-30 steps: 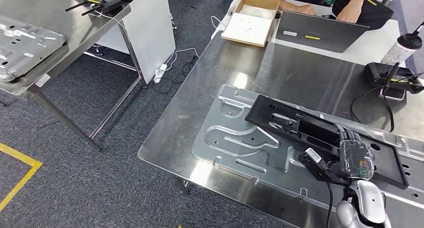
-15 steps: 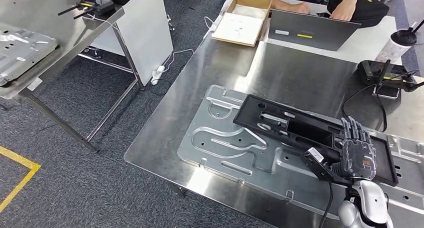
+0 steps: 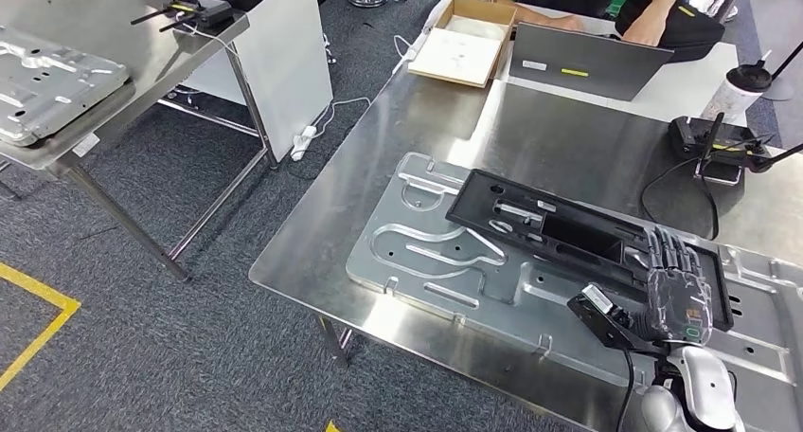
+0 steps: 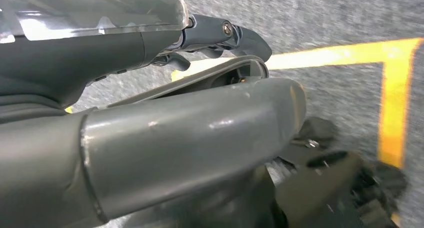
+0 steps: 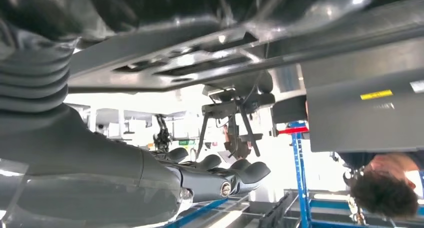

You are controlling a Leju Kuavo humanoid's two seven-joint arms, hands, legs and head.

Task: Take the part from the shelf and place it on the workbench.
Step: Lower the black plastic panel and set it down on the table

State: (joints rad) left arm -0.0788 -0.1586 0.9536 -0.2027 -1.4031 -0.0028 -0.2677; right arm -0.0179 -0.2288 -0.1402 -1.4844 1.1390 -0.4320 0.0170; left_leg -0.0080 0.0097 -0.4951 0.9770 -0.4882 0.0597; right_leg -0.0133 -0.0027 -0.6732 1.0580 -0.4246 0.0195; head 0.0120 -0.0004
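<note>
— Since the earlier picture the whole head view has shifted, so the camera has moved; what about the black part (image 3: 578, 235)?
— It has stayed lying flat on the silver metal plate (image 3: 445, 261) on the desk (image 3: 426, 119), long and slanting, one end toward the desk's middle and the other under the right hand (image 3: 677, 295).
— Is that hand grasping it?
— Its fingers (image 3: 674, 250) lie spread over the part's near-right end, held above it. They are not clenched on it. From the right wrist view, the right hand (image 5: 150, 183) shows its fingers stretched out rather than curled.
— And the left hand?
— The left hand (image 4: 165, 118) hangs over grey carpet with a yellow floor line (image 4: 395, 98); its fingers (image 4: 220, 33) and thumb are stretched out with nothing seen between them.
— What else sits on the desk?
— An open cardboard box (image 3: 464, 42), a grey laptop (image 3: 587, 63), a white bottle (image 3: 743, 89) and a black device with cables (image 3: 710, 138). A person's hand (image 3: 649, 29) rests behind the laptop. Another desk (image 3: 104, 67) to the left carries a second metal plate (image 3: 47, 81).
</note>
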